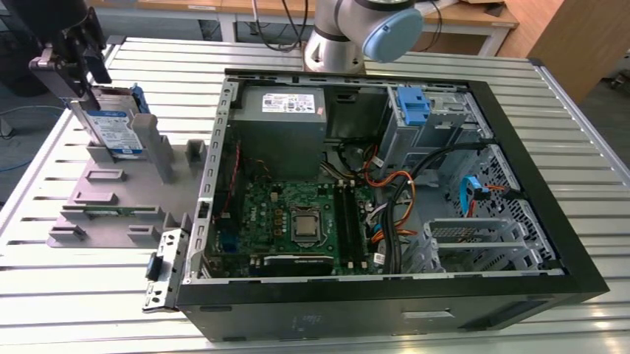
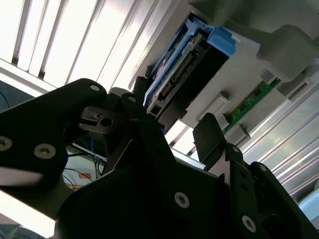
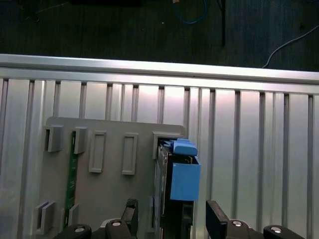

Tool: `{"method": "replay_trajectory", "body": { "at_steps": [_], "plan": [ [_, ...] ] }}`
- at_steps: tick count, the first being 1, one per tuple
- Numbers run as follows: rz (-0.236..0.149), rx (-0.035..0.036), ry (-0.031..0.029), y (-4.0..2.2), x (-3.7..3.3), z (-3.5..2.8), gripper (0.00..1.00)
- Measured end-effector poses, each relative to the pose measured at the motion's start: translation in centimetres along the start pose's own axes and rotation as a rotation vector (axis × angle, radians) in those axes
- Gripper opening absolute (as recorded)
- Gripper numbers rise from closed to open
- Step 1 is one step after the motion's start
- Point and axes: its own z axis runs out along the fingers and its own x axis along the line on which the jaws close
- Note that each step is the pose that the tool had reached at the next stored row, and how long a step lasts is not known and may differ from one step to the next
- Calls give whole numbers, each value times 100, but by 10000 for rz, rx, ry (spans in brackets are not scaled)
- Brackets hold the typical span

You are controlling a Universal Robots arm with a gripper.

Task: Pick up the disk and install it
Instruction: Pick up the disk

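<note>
**Open gripper straddling the upright disk in its stand**

Nearest the lens in the first wrist view, the gripper [image 3: 172, 209] is seen with its two black fingers [image 3: 215, 219] held apart, one to each side of the disk [image 3: 174, 186]. A gap shows on both sides, and nothing is clamped yet. The disk is parked on edge in a corner slot of the grey plastic stand [image 3: 109, 194]. The stand is set on the slatted aluminium table [image 3: 259, 149], beside the open computer case [image 1: 394, 184] on the exterior view's left.

The step in hand is judged to be the grasp. It would be done well if the fingers were centred across the disk's thin dimension and closed squarely on its two broad faces. Any lift should be kept in line with the slot, so that the blue carrier [image 3: 185, 148] is not wedged against the stand's posts.

The disk's long axis is upright. Its labelled face is turned toward the exterior camera. In the second wrist view the connector edge [image 2: 182, 67] is seen facing up toward the wrist
</note>
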Motion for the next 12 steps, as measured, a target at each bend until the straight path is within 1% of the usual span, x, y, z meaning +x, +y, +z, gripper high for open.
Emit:
{"method": "replay_trajectory", "body": {
  "at_steps": [1,3,4,5,7,10,12],
  "plan": [
    [-11,0,-4,0,0,14,64],
    [-11,2,-43,-1,1,44,64],
    [-13,3,-65,-1,2,59,64],
    [-16,6,-100,-2,3,68,64],
    [-22,13,-151,-1,2,75,64],
    [-51,70,-193,-2,3,81,64],
    [-52,72,-196,-2,3,81,64]
  ]
}}
